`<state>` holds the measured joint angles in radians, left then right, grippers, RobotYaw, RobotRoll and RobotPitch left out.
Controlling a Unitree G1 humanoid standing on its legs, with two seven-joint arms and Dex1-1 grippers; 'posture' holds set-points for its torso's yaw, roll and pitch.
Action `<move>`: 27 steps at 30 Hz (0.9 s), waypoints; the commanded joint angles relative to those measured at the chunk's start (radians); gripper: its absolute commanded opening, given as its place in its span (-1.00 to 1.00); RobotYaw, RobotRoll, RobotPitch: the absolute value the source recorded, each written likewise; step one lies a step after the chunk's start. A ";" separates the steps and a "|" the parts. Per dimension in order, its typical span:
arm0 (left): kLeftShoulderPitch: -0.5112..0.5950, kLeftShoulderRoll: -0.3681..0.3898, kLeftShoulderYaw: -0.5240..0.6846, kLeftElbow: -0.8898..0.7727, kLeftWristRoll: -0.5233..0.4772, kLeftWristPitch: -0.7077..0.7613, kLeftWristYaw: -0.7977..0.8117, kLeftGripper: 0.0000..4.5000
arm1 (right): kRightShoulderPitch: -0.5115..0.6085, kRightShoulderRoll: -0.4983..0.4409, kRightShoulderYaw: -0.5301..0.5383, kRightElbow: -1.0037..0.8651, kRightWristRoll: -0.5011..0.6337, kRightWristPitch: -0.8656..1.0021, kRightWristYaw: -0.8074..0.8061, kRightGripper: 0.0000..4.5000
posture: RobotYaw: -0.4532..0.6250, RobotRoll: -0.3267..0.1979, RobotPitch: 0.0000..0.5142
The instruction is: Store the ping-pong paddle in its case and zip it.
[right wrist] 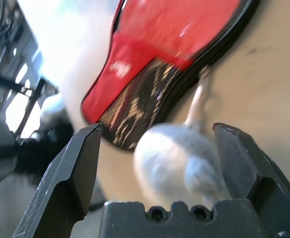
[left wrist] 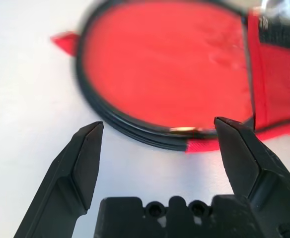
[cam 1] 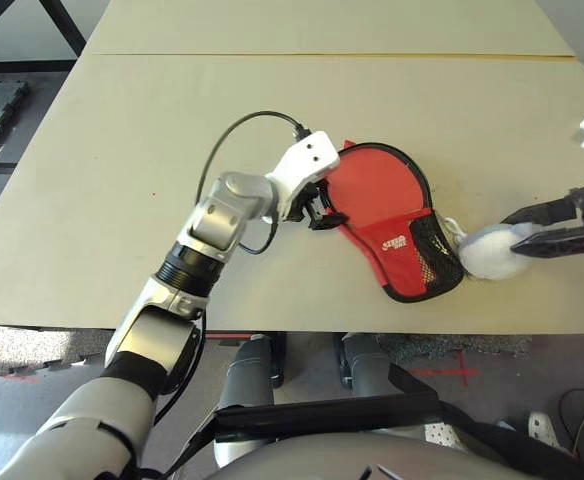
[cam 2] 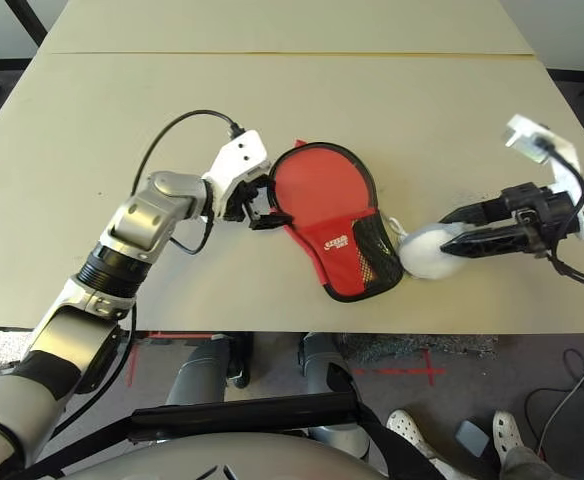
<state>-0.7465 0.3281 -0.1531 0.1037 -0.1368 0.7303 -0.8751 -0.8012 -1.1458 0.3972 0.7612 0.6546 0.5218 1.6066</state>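
Observation:
The red case [cam 1: 377, 195] lies flat on the table, black-trimmed, with its mesh pocket [cam 1: 434, 255] and white logo toward the front edge. The ping-pong paddle is hidden. My left gripper [cam 1: 322, 210] stands open at the case's rounded left rim, fingers [left wrist: 85, 158] either side of the black edge without touching it. A grey-white plush ball [cam 1: 490, 254] sits at the case's right end, joined to it by a short cord. My right gripper [cam 2: 457, 230] is open, its fingers [right wrist: 78, 168] spread wide with the ball between them.
The table [cam 1: 92, 200] is pale tan, and its front edge runs close below the case. A seam crosses the far side. A black cable [cam 1: 242, 130] loops over my left wrist. A person's shoes [cam 2: 407, 428] show on the floor at the lower right.

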 commanded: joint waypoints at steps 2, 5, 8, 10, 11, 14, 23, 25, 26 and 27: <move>0.004 0.012 0.179 0.015 -0.068 -0.014 0.120 1.00 | -0.049 0.115 -0.228 0.183 -0.035 -0.093 -0.181 0.98 | -0.30 0.25 -0.21; 0.007 0.010 0.268 0.062 -0.067 -0.076 0.224 1.00 | -0.062 0.185 -0.349 0.246 -0.065 -0.182 -0.332 0.98 | -0.29 0.25 -0.22; 0.006 0.006 0.339 0.122 -0.057 -0.165 0.332 1.00 | -0.071 0.241 -0.443 0.286 -0.098 -0.253 -0.468 0.98 | -0.27 0.25 -0.23; 0.012 0.007 0.387 0.192 -0.032 -0.269 0.438 1.00 | -0.069 0.285 -0.500 0.305 -0.123 -0.331 -0.592 0.98 | -0.26 0.25 -0.24; 0.018 0.008 0.412 0.229 -0.020 -0.328 0.494 1.00 | -0.064 0.308 -0.533 0.317 -0.132 -0.386 -0.658 0.98 | -0.26 0.25 -0.24; 0.034 0.012 0.448 0.312 -0.001 -0.466 0.596 1.00 | -0.050 0.350 -0.591 0.338 -0.166 -0.481 -0.766 0.98 | -0.25 0.25 -0.27; 0.080 0.048 0.519 0.514 -0.002 -0.761 0.744 1.00 | -0.038 0.420 -0.694 0.413 -0.253 -0.678 -1.020 0.98 | -0.24 0.25 -0.38; 0.095 0.049 0.521 0.529 -0.004 -0.794 0.756 1.00 | -0.035 0.428 -0.708 0.425 -0.268 -0.702 -1.055 0.98 | -0.24 0.25 -0.41; 0.102 0.049 0.521 0.533 -0.005 -0.806 0.759 1.00 | -0.033 0.431 -0.715 0.430 -0.276 -0.709 -1.070 0.98 | -0.24 0.25 -0.43; 0.112 0.046 0.520 0.531 -0.006 -0.816 0.761 1.00 | -0.031 0.434 -0.720 0.435 -0.283 -0.715 -1.085 0.98 | -0.24 0.25 -0.44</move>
<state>-0.6542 0.3736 0.3644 0.6133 -0.1398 -0.0589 -0.1234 -0.8504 -0.7157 -0.3013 1.1729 0.3866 -0.1739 0.5476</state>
